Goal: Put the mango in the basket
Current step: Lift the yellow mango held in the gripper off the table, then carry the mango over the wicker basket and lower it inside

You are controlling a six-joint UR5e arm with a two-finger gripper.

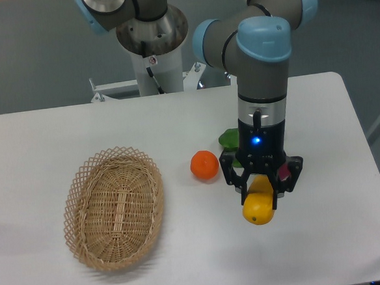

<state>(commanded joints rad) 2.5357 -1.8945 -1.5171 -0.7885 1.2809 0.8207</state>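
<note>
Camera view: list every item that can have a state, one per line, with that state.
end effector: shut on the mango, over the table.
mango: held between the fingers, outside the basket.
basket: upright on the table, nothing visible inside.
orange: resting on the table, untouched.
green item: behind the end effector, partly hidden.
reddish item: mostly hidden beside the end effector.

text: none legible | labels: none | brands: none | numbers: none

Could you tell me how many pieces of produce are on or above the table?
3 for certain: the orange mid-table, the mango in the claw, and a green item behind the arm. A reddish bit beside the claw may be another.
</note>
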